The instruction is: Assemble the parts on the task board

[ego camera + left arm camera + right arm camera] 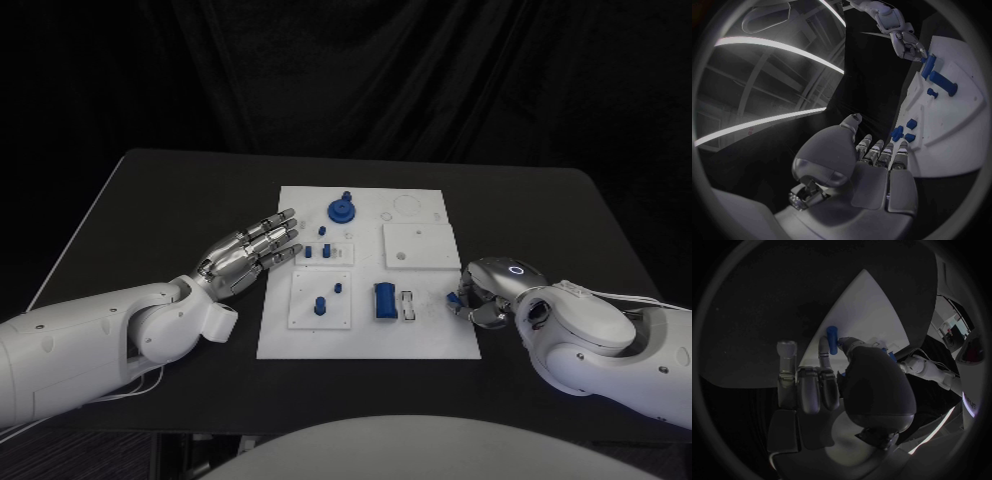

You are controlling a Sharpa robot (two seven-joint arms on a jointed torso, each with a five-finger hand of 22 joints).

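Black table (159, 215) with white board (433, 340).
Board lying flat at table's middle, long side running front to back, bare black surface left and right.

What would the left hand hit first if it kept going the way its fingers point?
Probably the task board: the left hand hovers open at its left edge, fingers aimed toward the small blue pegs, likely the first parts met. Its height above the board is unclear.

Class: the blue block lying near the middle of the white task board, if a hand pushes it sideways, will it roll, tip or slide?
The blue block looks squat and flat-sided, so it would probably slide, not roll. It lies low on the task board, so tipping seems unlikely. It looks like rigid plastic, probably light.
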